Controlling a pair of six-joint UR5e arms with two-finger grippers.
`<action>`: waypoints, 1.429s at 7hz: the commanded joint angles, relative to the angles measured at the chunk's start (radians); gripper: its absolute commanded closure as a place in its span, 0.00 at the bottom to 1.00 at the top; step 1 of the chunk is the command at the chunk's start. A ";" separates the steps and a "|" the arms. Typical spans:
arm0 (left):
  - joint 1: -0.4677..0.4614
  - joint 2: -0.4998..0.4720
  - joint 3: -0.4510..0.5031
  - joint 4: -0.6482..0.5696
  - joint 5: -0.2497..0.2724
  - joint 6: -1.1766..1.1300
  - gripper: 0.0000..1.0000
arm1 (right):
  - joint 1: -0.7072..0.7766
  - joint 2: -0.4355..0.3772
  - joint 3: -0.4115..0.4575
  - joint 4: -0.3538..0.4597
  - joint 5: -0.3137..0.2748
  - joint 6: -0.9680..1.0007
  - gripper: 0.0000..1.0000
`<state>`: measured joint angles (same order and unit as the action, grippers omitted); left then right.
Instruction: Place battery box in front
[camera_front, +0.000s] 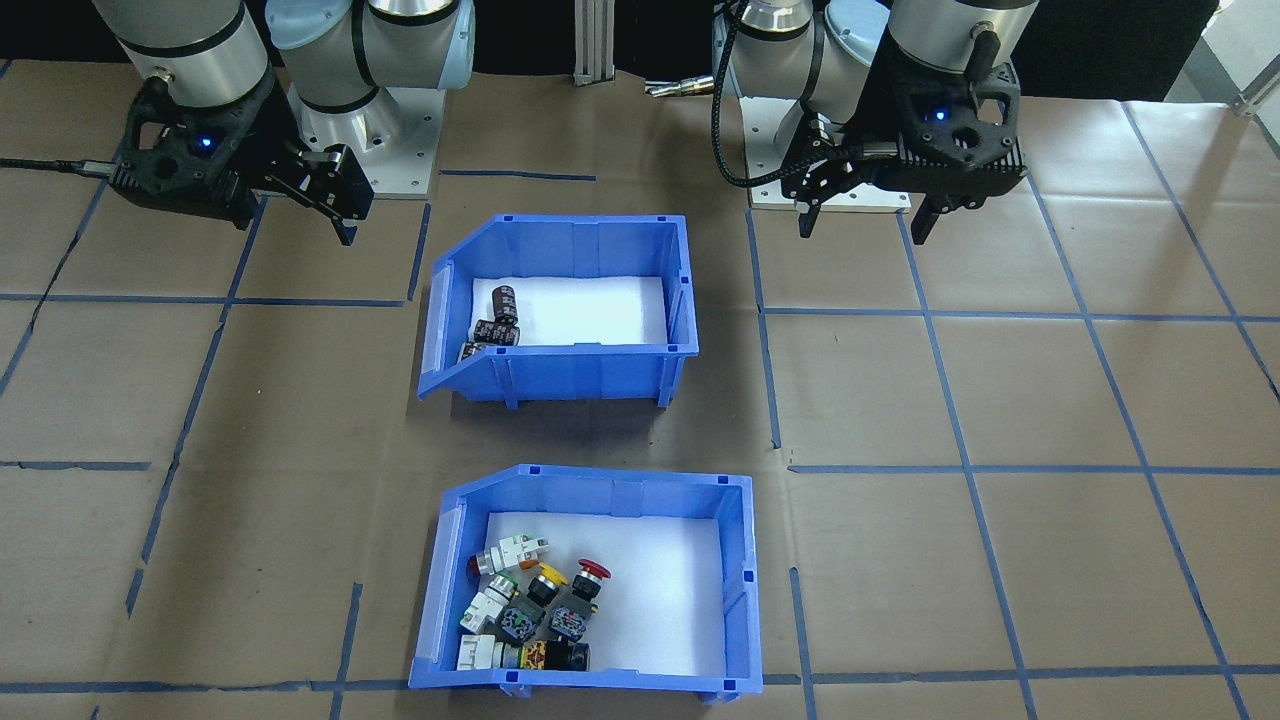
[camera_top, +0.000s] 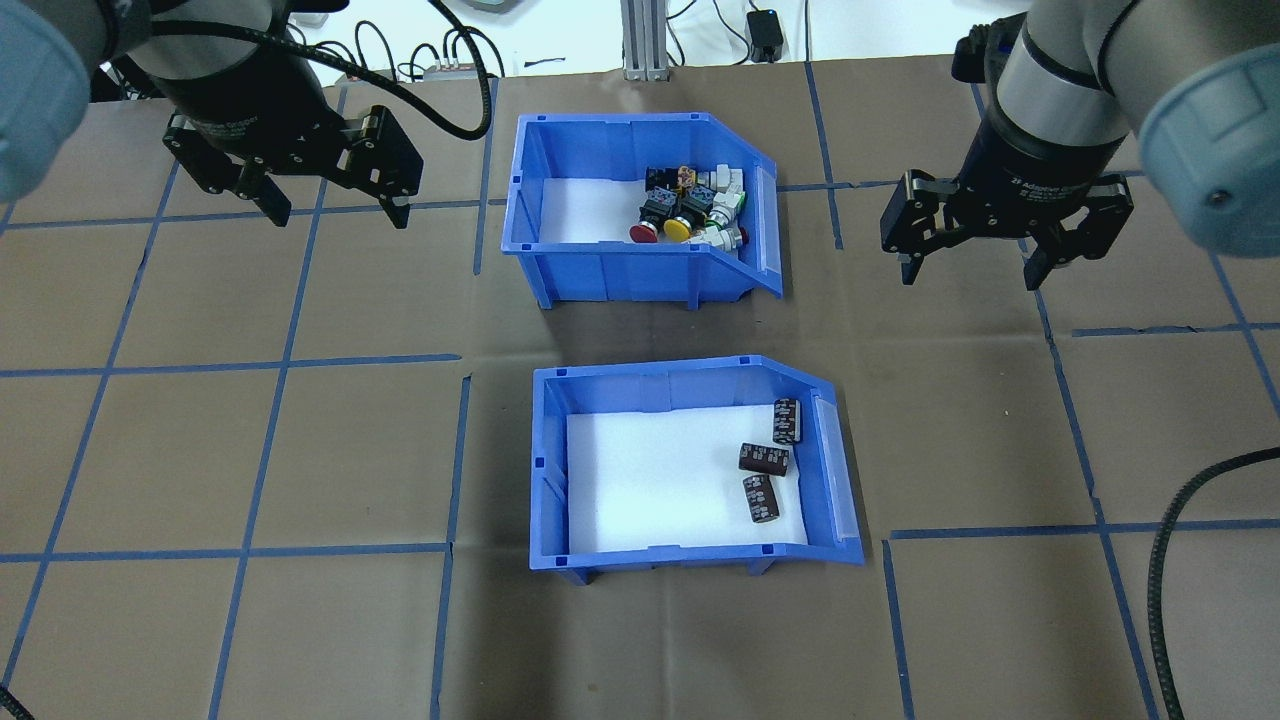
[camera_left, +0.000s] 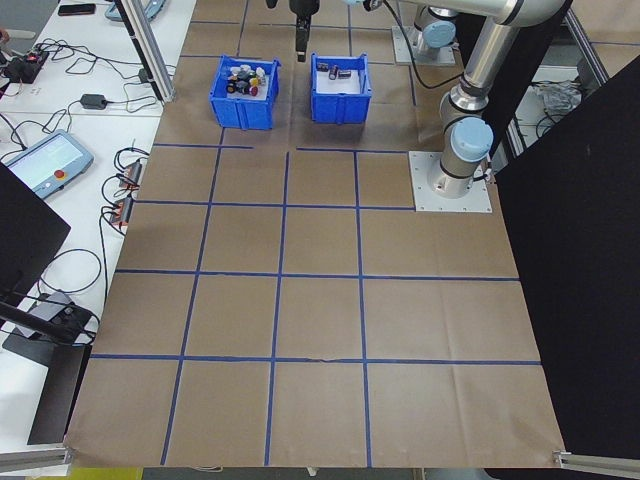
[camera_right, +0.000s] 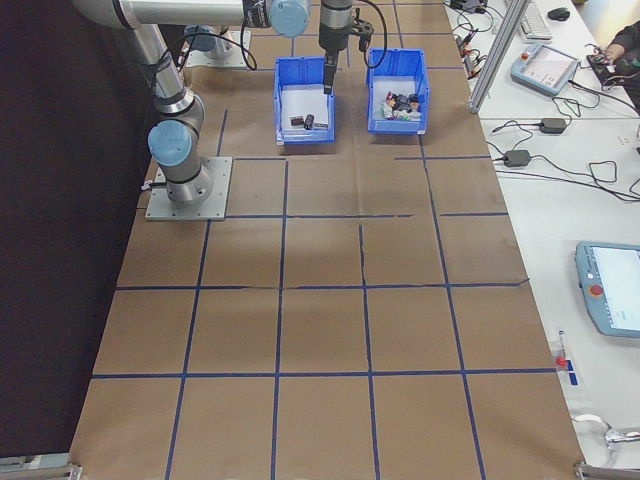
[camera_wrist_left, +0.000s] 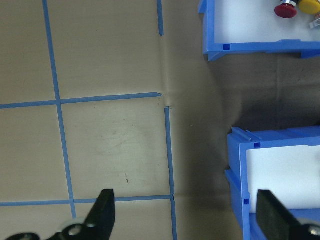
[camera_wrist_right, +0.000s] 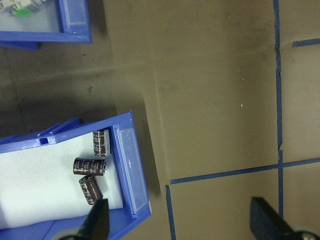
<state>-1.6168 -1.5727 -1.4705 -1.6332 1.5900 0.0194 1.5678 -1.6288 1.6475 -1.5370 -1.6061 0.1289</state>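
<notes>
The battery box (camera_top: 680, 556) is a blue bin with a white liner, standing on the near half of the table. Three dark cylinders (camera_top: 763, 458) lie at its right end. In the front-facing view the battery box (camera_front: 560, 375) is the bin closer to the robot's base. My left gripper (camera_top: 338, 215) hangs open above the paper, off to the left of the far bin. My right gripper (camera_top: 970, 278) hangs open to the right of both bins. Neither gripper touches anything. The right wrist view shows the battery box (camera_wrist_right: 131, 165) down-left of the right gripper (camera_wrist_right: 182, 220).
A second blue bin (camera_top: 620, 272) holding colourful push-button switches (camera_top: 690, 205) stands directly beyond the battery box, farther from the robot. Brown paper with blue tape lines (camera_top: 300, 360) covers the table. A black cable (camera_top: 1170, 560) loops in at the near right.
</notes>
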 joint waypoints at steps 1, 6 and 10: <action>0.000 -0.001 -0.001 -0.001 0.005 0.005 0.00 | 0.000 0.001 0.000 0.000 0.000 -0.002 0.00; 0.000 -0.021 0.007 0.001 0.013 0.013 0.00 | 0.000 0.001 -0.009 0.002 -0.002 -0.005 0.00; -0.005 -0.070 0.005 0.140 -0.002 -0.122 0.00 | 0.023 0.168 -0.225 0.023 0.001 -0.157 0.00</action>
<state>-1.6168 -1.6229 -1.4704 -1.5427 1.5922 -0.0357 1.5824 -1.5150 1.4850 -1.5183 -1.6085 0.0471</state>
